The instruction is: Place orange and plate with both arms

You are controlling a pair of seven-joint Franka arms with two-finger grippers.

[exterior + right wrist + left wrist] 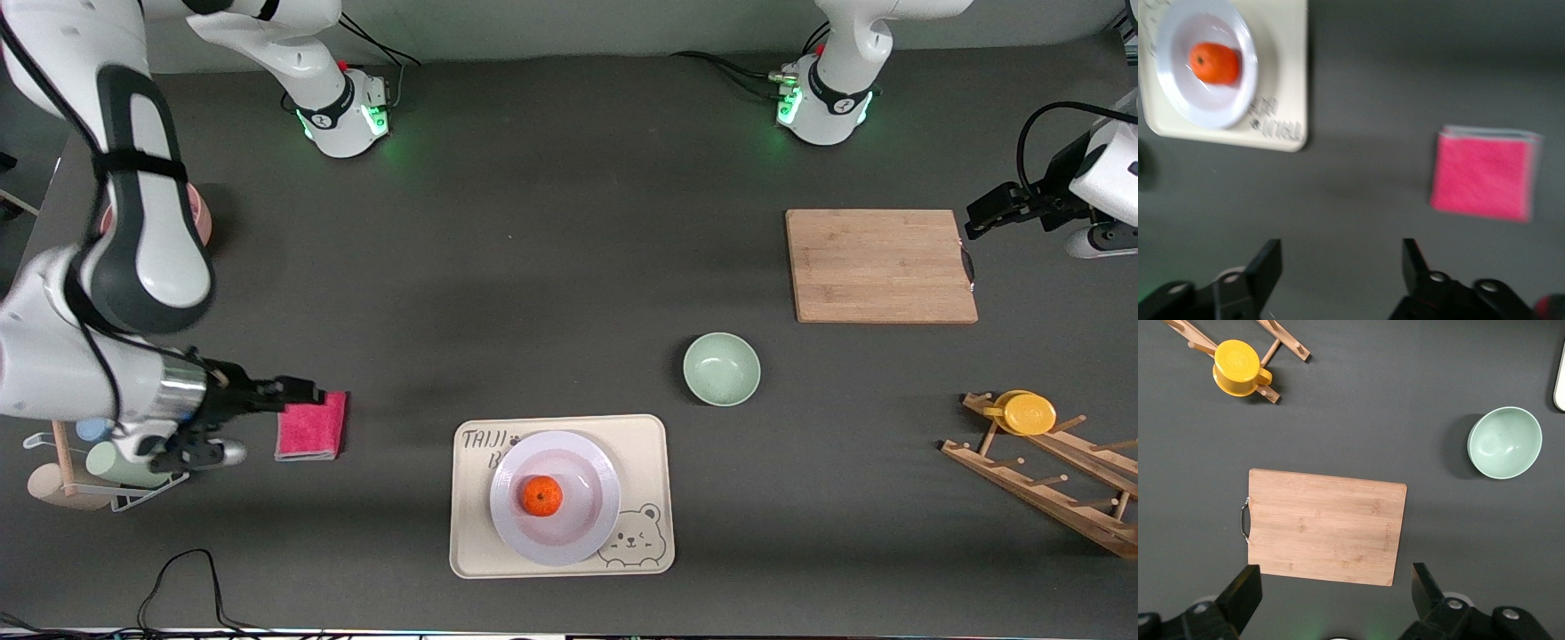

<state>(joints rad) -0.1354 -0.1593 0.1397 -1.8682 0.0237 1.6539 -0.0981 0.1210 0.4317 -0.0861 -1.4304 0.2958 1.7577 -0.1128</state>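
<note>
1. The orange (541, 496) sits upright, dimple up, on the plate (589, 524), on the bear tray (642, 444).
2. Right gripper (1341, 267), jaws spread, hangs over the counter (551, 267) beside the pink cloth (312, 427).
3. Left gripper (1335, 593), jaws spread, waits over the cutting board (880, 265), at the plate's two o'clock.

Tray (645, 436), bowl (721, 369), cutting board (880, 265), pink cloth (311, 427).

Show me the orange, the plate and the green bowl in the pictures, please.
orange (541, 496), front view, middle of the fruit.
plate (594, 521), front view, bare rim beside the fruit.
green bowl (721, 369), front view, inside bottom of the bowl.
</note>
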